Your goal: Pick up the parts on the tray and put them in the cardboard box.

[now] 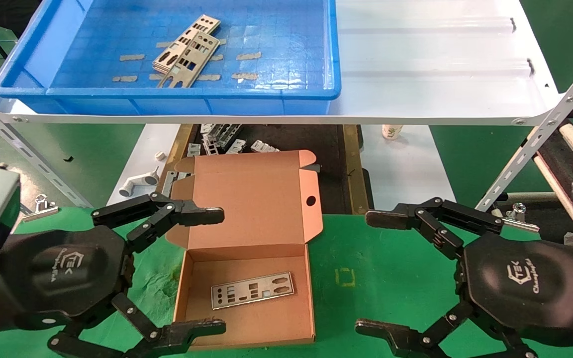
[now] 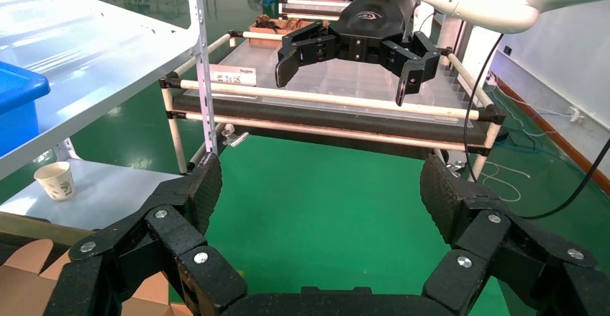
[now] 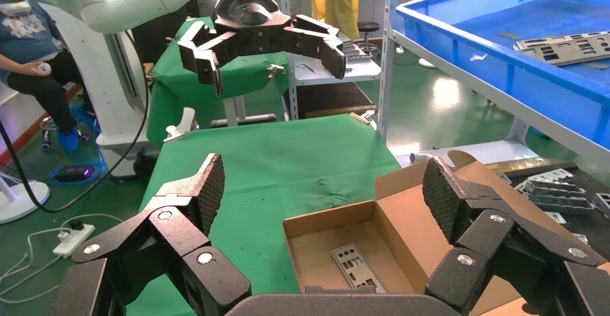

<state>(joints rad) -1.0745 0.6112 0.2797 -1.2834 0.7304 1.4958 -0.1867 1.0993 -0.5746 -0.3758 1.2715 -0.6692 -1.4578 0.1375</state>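
Below, 1 punched silver plate [image 1: 252,290] flat in corrugated cardboard box [image 1: 246,328], left tool [image 1: 207,271] and right tool [image 1: 373,272] released.

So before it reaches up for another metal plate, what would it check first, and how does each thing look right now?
1. Left gripper empty, fingers open: ok.
2. Right gripper empty, fingers open, low over the green table: ok.
3. Cardboard box lid open: ok.
4. One plate lies flat in the box, with room beside it: ok.
5. Plates remain in the blue tray, overlapping: ok.
6. How many plates are stacked there: cannot tell.
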